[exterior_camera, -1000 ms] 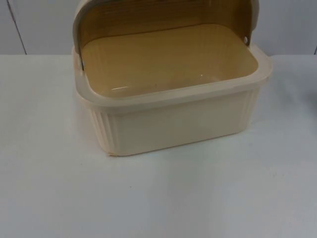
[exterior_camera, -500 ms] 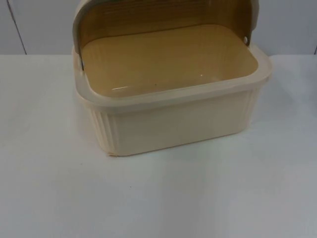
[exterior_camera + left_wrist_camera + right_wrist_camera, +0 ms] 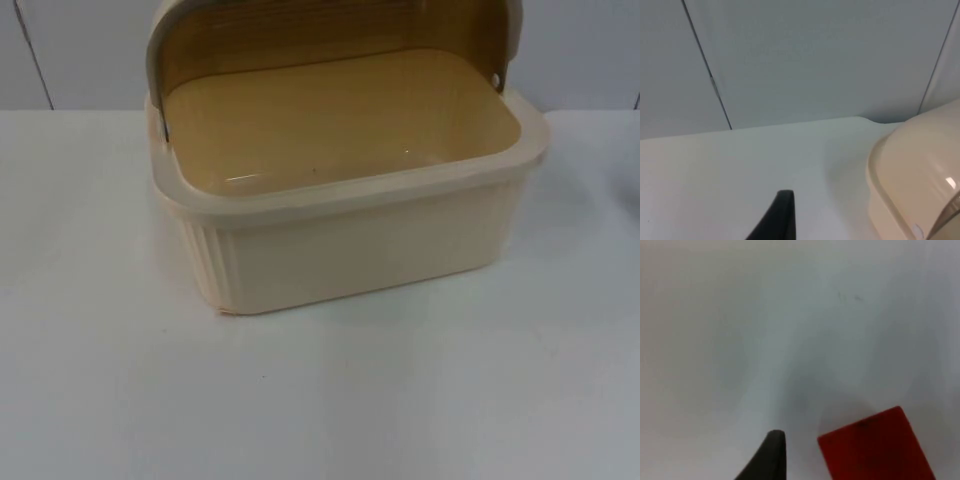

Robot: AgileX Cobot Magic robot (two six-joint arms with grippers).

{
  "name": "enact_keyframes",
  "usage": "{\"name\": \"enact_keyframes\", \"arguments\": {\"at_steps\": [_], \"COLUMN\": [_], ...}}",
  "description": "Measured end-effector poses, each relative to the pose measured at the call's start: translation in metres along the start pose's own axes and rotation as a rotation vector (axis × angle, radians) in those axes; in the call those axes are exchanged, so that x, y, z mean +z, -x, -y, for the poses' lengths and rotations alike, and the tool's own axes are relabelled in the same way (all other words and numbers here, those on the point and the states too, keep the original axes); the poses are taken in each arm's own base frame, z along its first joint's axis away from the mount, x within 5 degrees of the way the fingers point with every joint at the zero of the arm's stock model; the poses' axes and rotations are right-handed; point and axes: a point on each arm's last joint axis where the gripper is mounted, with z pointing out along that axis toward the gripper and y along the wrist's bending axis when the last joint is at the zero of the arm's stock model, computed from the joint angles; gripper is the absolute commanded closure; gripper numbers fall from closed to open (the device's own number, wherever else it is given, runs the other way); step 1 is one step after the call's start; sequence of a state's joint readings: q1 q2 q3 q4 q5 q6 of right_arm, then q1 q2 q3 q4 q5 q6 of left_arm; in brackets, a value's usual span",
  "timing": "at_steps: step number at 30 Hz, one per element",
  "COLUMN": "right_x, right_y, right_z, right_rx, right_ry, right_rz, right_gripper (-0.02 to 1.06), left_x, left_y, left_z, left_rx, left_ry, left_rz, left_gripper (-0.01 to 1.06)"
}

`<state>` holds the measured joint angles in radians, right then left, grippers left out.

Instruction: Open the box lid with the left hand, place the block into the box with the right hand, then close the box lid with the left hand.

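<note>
A cream ribbed box (image 3: 350, 250) stands in the middle of the table in the top view. Its cream lid (image 3: 330, 35) is rolled back over the far side, so the box is open. Nothing lies on its tan floor. In the left wrist view my left gripper (image 3: 782, 220) hangs over the white table a short way from one rounded end of the box (image 3: 910, 180), not touching it. A red block (image 3: 877, 447) lies flat on the table in the right wrist view, with my right gripper (image 3: 772, 455) close beside it and a small gap between them.
The white table (image 3: 320, 400) spreads wide in front of the box and to both sides. The grey partition wall (image 3: 80, 50) rises right behind the box, and it also stands past the table's edge (image 3: 790, 122) in the left wrist view.
</note>
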<state>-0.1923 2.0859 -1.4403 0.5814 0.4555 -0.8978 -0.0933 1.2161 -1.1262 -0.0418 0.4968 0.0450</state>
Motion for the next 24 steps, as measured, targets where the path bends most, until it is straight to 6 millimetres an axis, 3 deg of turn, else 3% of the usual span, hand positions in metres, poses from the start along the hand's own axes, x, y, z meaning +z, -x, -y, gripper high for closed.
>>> {"name": "enact_keyframes", "arguments": {"at_steps": [6,11,16,18,19,20,21,22,24], "right_x": [0.023,0.048,0.06,0.06,0.061,0.061,0.061,0.061,0.061], "right_y": [-0.01,-0.018,-0.023,-0.023,-0.023,-0.023,-0.022,-0.022,-0.022], "right_z": [-0.004,-0.002,-0.002,-0.001,-0.001,-0.001,-0.001,-0.001,-0.001], "right_rx": [-0.103,-0.097,-0.088,-0.087,-0.087,-0.088,-0.088,-0.081,-0.056], "right_ry": [0.017,0.056,0.07,0.07,0.07,0.069,0.067,0.067,0.065], "right_rz": [-0.026,-0.061,-0.078,-0.079,-0.079,-0.076,-0.075,-0.075,-0.074], "right_gripper": [-0.01,-0.01,0.02,0.17,0.17,0.31,0.55,0.66,1.05], "left_x": [0.0,0.001,0.001,0.001,0.001,0.001,0.001,0.001,0.001], "left_y": [-0.003,-0.004,-0.005,-0.005,-0.005,-0.005,-0.005,-0.005,-0.004], "left_z": [0.0,0.0,0.0,0.0,0.0,0.0,0.0,0.0,0.0], "left_rx": [0.0,0.0,0.0,0.0,0.0,0.0,0.0,0.0,0.0], "left_ry": [-0.001,-0.002,-0.002,-0.002,-0.002,-0.002,-0.002,-0.002,-0.002], "left_rz": [-0.029,-0.048,-0.05,-0.05,-0.05,-0.05,-0.05,-0.05,-0.048], "left_gripper": [0.0,0.0,0.0,0.0,0.0,0.0,0.0,0.0,0.0]}}
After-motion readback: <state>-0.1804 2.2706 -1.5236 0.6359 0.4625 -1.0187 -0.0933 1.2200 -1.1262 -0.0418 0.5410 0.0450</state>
